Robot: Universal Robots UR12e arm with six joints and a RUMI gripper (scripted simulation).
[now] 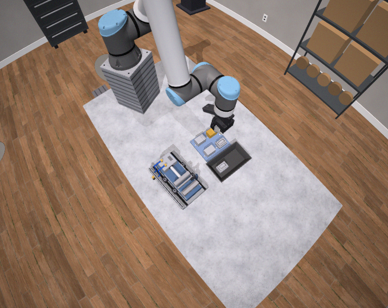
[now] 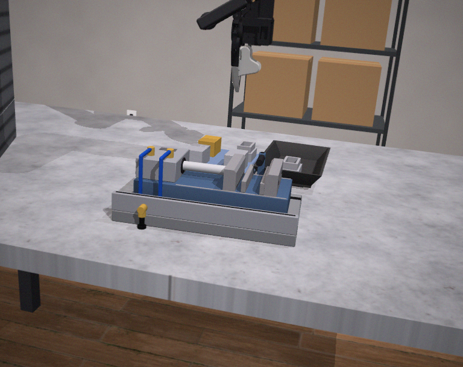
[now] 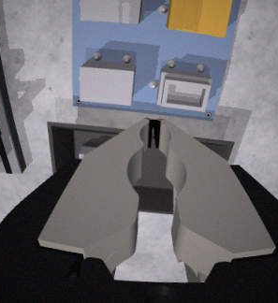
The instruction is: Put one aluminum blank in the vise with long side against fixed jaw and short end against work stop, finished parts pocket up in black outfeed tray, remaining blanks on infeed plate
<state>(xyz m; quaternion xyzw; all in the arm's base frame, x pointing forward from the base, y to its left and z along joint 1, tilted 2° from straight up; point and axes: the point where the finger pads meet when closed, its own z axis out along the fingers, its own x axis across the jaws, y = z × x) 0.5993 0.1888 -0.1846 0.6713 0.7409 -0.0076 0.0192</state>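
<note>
My gripper (image 1: pixel 217 130) (image 2: pixel 236 89) (image 3: pixel 153 122) is shut and empty, high above the station. The blue infeed plate (image 1: pixel 210 141) (image 3: pixel 118 38) bears two gray blanks (image 1: pixel 209 149) (image 3: pixel 107 85), a yellow brass blank (image 1: pixel 211 132) (image 2: pixel 209 144) (image 3: pixel 197 16) and a finished part (image 1: pixel 221 142) (image 2: pixel 248 150) (image 3: pixel 184 79), pocket up. Another finished part (image 1: pixel 222 166) (image 2: pixel 292 164) lies pocket up in the black outfeed tray (image 1: pixel 235 156) (image 2: pixel 313 163) (image 3: pixel 62 146). The vise (image 1: pixel 166 174) (image 2: pixel 211 193) is open; no blank shows between its jaws. The fixed jaw (image 2: pixel 275 177) is at its hoseless end.
The tray adjoins the infeed plate. Blue hoses (image 1: pixel 157 166) (image 2: pixel 161 175) rise at one vise end, and a dark work stop (image 2: pixel 260 159) stands on the vise's tray side. The arm's stacked pedestal (image 1: pixel 134 85) is at the back. Shelves with boxes (image 2: pixel 355 93) stand beyond the table.
</note>
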